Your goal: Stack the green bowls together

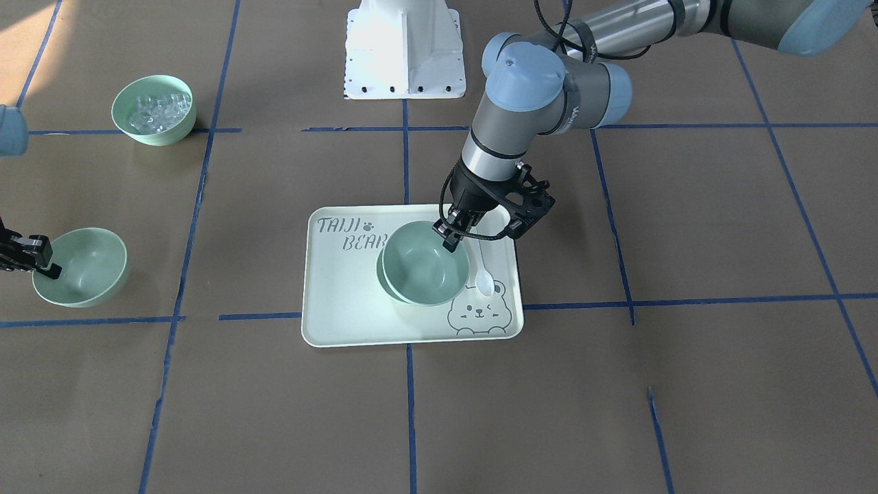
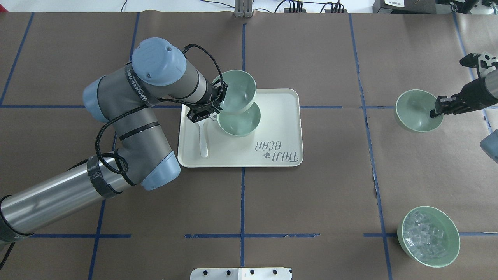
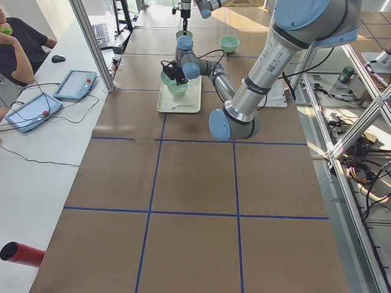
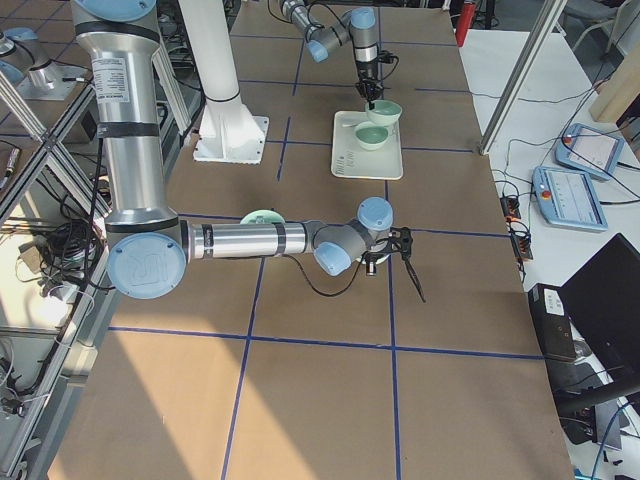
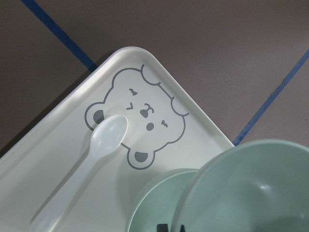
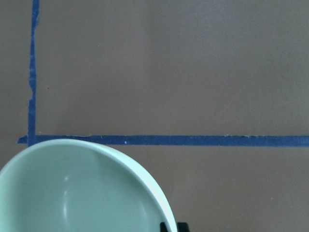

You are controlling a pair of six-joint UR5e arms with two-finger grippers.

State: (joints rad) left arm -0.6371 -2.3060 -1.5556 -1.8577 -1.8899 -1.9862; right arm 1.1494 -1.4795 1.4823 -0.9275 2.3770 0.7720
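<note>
My left gripper (image 1: 449, 237) is shut on the rim of a pale green bowl (image 1: 425, 271) and holds it just above a second green bowl (image 2: 239, 122) that sits on the bear tray (image 1: 343, 322). The left wrist view shows the held bowl (image 5: 256, 193) over the lower bowl (image 5: 161, 203). My right gripper (image 2: 437, 111) is shut on the rim of the third green bowl (image 2: 416, 111), far to the right on the table. The third bowl also shows in the front view (image 1: 82, 267) and in the right wrist view (image 6: 72, 193).
A white plastic spoon (image 1: 483, 274) lies on the tray beside the bowls, over the bear drawing (image 5: 140, 116). A matching green bowl of clear cubes (image 2: 428, 236) stands near the robot's right. Blue tape lines cross the brown table. The robot's white base (image 1: 405, 48) is behind the tray.
</note>
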